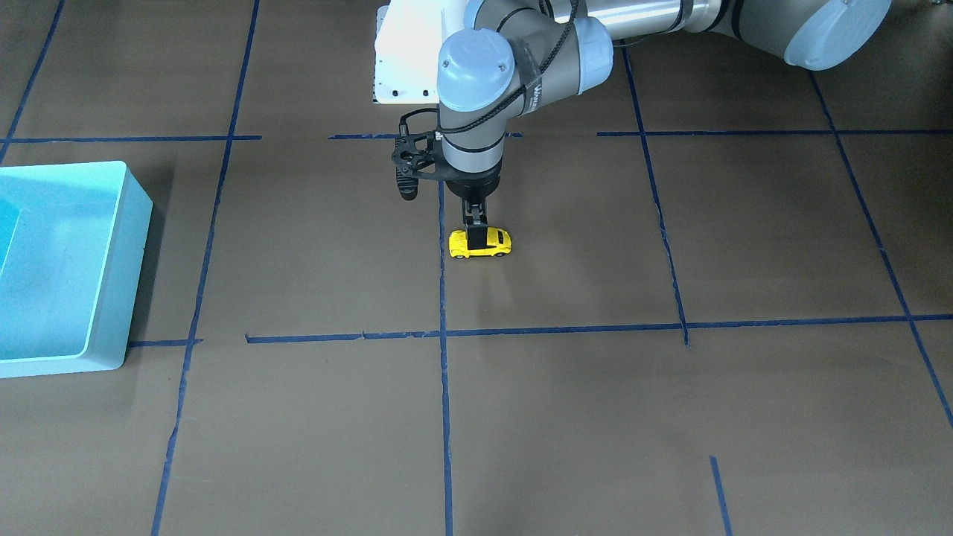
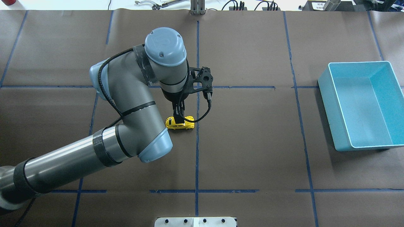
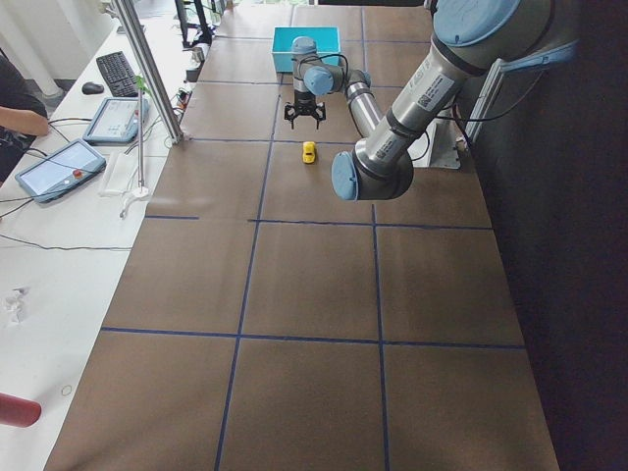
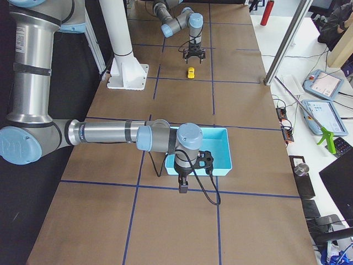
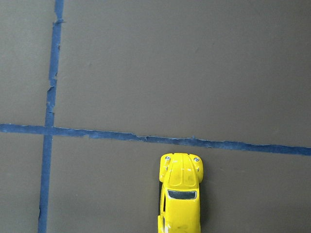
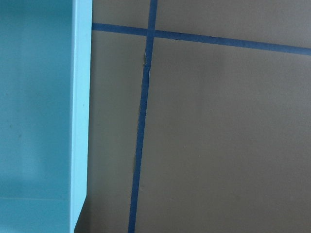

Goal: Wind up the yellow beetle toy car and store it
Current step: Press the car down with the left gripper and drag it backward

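The yellow beetle toy car [image 1: 493,244] stands on its wheels on the brown table, near the middle. It also shows in the overhead view [image 2: 187,125] and at the bottom of the left wrist view [image 5: 181,204]. My left gripper [image 1: 476,234] points straight down with its fingers open above the car's middle, as the overhead view [image 2: 178,120] also shows. My right gripper [image 4: 182,189] hangs beside the turquoise bin [image 4: 218,144]. It shows only in the exterior right view, so I cannot tell if it is open or shut.
The turquoise bin [image 2: 335,104] is empty and sits at the table's right end, far from the car. Its wall fills the left of the right wrist view [image 6: 80,97]. Blue tape lines cross the table. The white robot base plate [image 1: 402,67] is behind the car.
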Tool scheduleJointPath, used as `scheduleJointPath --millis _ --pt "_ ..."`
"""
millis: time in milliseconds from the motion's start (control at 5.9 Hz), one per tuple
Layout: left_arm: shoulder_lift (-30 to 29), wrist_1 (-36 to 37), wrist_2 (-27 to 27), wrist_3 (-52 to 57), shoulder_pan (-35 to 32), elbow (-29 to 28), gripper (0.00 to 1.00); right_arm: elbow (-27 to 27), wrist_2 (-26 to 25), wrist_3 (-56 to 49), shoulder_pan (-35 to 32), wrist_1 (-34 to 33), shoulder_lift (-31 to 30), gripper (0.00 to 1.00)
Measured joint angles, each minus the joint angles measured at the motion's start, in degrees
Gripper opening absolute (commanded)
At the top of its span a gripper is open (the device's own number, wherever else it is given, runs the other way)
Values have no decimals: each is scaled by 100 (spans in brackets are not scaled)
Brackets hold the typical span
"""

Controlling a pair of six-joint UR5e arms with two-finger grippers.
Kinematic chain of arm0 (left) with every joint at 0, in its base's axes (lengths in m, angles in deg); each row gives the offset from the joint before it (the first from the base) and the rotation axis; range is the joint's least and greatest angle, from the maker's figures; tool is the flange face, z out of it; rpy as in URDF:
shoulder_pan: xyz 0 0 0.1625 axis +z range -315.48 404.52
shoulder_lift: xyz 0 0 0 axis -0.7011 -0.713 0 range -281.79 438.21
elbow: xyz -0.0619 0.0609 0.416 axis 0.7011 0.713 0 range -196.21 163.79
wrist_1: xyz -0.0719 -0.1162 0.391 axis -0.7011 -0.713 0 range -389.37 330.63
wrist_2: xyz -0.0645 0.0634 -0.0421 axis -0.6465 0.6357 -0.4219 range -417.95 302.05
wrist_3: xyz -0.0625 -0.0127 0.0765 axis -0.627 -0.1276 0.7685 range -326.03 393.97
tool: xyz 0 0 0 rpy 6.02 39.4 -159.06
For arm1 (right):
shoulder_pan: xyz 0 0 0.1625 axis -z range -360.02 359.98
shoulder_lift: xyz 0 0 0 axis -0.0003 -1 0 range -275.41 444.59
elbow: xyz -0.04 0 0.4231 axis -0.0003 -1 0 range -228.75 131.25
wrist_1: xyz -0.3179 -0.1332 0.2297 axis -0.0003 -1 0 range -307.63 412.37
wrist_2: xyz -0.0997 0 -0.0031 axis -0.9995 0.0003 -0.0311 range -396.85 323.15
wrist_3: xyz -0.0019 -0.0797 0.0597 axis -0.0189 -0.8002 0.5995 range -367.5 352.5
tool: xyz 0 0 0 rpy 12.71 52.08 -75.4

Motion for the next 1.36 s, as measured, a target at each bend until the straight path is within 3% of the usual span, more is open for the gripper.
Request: scheduleJointPath --millis 1357 --pt "-628 132 474 -73 431 -1411 100 1 -4 0 0 0 4 100"
